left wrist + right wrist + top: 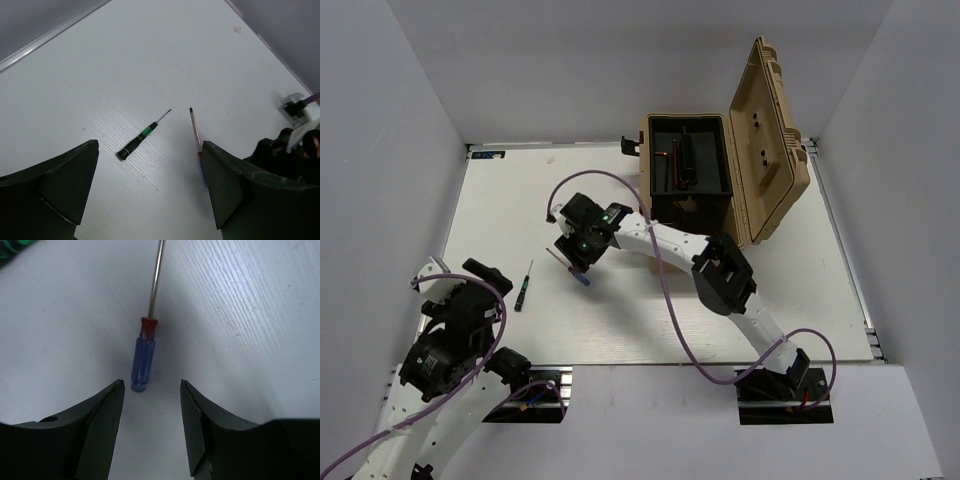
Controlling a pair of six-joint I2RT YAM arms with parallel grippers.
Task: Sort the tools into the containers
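On the white table (pixel 800 300), left of the middle, the blue-handled screwdriver (pixel 142 360) lay flat. Its long axis ran diagonal, tip aimed far-left, butt end toward the right gripper (pixel 150 390). That gripper hung over the butt, jaws half open, holding nothing. The small dark screwdriver (pixel 142 135) lay nearby, tip pointing away from the arms. The left gripper (pixel 150 147) gaped wide, empty. At the back the tan toolbox (pixel 765 140) stood open.

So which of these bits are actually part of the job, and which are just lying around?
Part of the job: blue-handled screwdriver, small green-banded screwdriver, open tan toolbox.
Just lying about: purple robot cables, tiny white scrap.
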